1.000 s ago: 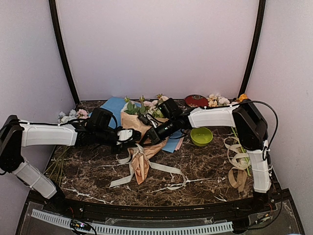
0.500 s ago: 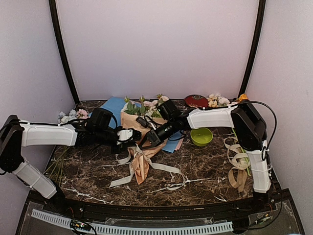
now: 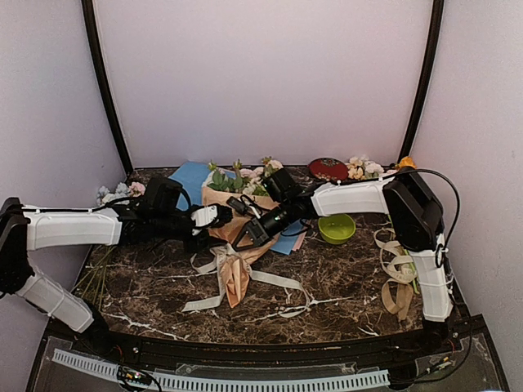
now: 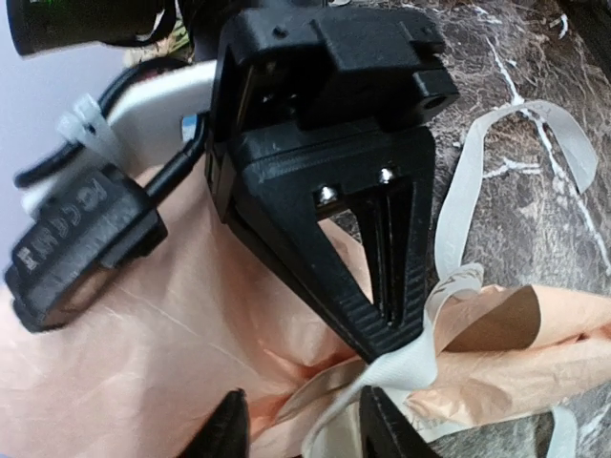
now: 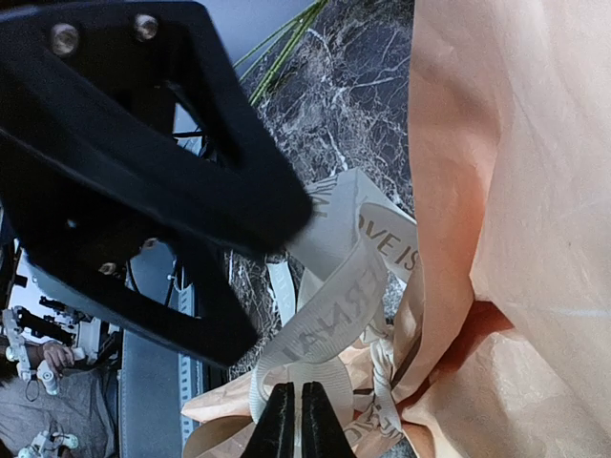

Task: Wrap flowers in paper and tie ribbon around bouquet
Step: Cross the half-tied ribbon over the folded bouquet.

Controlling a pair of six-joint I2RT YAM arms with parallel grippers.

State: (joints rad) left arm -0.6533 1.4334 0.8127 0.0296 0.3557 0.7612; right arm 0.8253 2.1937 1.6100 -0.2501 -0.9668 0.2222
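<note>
Pinching the ribbon (image 5: 334, 305), the right gripper (image 5: 296, 389) has its two fingers pressed together on one printed strand, just above the spot where the ribbon circles the narrow part of the paper (image 5: 516, 191). The strand runs up from the fingertips in a loop and turns back down to the knot area beside them. The paper lies directly to the right of these fingers and passes beneath them.

The left gripper (image 4: 305, 425) faces the right gripper from the opposite side. Its fingers (image 4: 229, 429) are spread, and the gap between them holds a ribbon loop and creased paper. Neither finger clamps anything. The tip of the right gripper sits just ahead of this gap, touching the ribbon.

The bouquet (image 3: 233, 245) lies flat on the table (image 3: 343, 278) beneath both grippers. Its pointed end extends toward the arm bases, on the near side of the fingers. The flowers (image 3: 241, 175) show at the wide end, beyond the fingers. Two ribbon tails trail over the table on the near side of the fingers, one to each side of the point.

A blue sheet (image 3: 189, 175) lies beyond the left gripper. A green bowl (image 3: 336, 227) stands to the right of the right gripper, apart from it.
</note>
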